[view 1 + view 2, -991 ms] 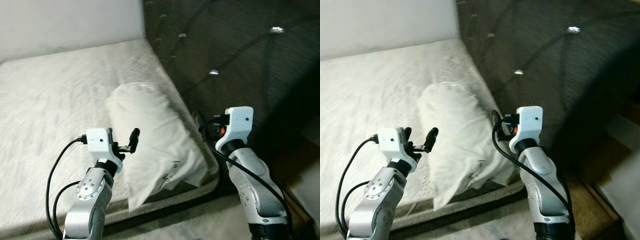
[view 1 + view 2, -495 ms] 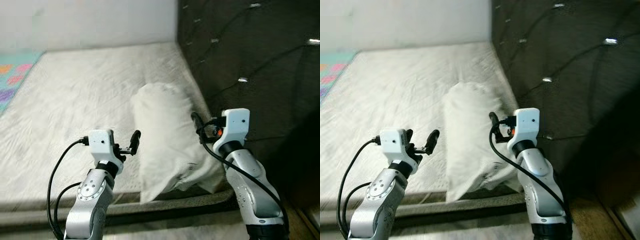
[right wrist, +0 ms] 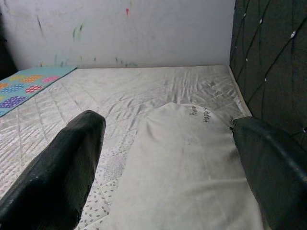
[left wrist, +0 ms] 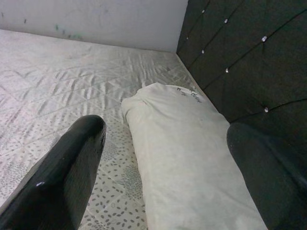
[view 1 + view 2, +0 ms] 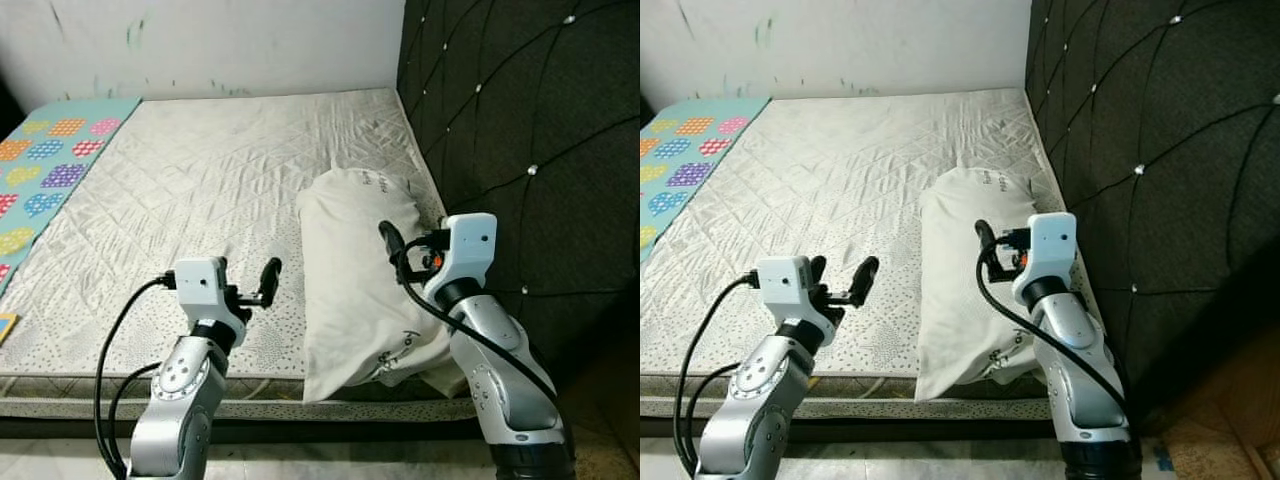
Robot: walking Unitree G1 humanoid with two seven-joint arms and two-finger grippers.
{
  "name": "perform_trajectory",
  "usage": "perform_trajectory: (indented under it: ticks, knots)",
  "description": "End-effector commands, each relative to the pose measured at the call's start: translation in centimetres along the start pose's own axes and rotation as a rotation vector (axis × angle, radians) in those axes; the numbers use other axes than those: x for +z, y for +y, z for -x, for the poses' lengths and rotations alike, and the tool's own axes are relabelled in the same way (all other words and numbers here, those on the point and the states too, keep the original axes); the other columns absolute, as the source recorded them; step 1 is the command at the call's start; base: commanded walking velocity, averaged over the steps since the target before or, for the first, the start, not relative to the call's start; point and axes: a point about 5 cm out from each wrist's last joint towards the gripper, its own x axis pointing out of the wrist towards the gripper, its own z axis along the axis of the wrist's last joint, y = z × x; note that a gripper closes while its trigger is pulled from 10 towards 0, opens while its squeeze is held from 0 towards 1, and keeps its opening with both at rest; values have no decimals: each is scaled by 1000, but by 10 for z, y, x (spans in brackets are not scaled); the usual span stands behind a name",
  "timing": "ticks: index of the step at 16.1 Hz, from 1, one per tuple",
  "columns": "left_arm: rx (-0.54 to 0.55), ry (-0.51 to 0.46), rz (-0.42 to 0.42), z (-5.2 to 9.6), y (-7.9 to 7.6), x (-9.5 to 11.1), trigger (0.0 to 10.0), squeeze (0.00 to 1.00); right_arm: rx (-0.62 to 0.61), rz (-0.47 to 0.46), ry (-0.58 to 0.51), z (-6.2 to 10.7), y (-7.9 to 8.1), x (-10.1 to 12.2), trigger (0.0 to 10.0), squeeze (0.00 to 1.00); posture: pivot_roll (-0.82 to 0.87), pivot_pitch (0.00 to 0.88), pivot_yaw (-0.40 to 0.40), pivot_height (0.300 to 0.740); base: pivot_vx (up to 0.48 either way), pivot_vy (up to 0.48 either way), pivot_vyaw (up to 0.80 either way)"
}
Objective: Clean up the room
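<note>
Both my left jaws [image 5: 262,283] and right jaws [image 5: 392,243] gape empty, the pillow [image 5: 362,275] ahead between them on the bed [image 5: 190,180], tidying seemingly barely begun.

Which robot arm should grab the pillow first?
Probably the right. The right gripper hangs open directly above the pillow, while the left gripper hangs open over the mattress beside it.

Cloth on the bed — soft and matt
Pillow [image 5: 360,270] smooth cream cloth; mattress [image 5: 200,180] quilted, speckled fabric; headboard [image 5: 520,130] dark tufted, shiny-studded upholstery.
</note>
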Motion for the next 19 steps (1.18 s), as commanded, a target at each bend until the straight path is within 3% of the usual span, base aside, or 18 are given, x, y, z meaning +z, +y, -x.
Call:
perform_trajectory:
  ticks: [1, 15, 16, 19]
  knots:
    - [10, 2, -10, 1, 3, 0, 10000, 0, 4, -17, 4, 0, 1, -1, 10000, 0, -157, 35, 48, 740, 0, 480, 0]
    - [20, 6, 16, 1, 4, -3, 10000, 0, 10, -11, 33, 3, -1, -6, 10000, 0, -166, 52, 38, 740, 0, 480, 0]
    - [20, -7, -7, 2, 4, -1, 10000, 0, 11, -12, 33, 3, -1, -6, 10000, 0, -167, 54, 38, 740, 0, 0, 0]
    - [-54, -21, 33, 4, -2, 1, 10000, 0, 18, -12, 36, 4, -1, -7, 10000, 0, -167, 54, 38, 740, 0, 0, 0]
